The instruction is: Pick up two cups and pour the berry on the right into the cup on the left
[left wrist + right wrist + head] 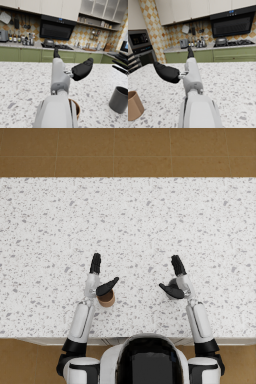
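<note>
I found no writing I could read anywhere. The brown cup (106, 299) and the grey cup (119, 99) by my robot hands were plain, with no label or mark on their sides. The speckled tabletop (128, 223) bore no print. The range hood (58, 29) showed a small blue lit spot on its front edge, too tiny to make out as digits. The oven (140, 40) had a dim display panel, but its marks were blurred beyond reading. The bottles (15, 37) on the far counter carried labels too small to tell.
</note>
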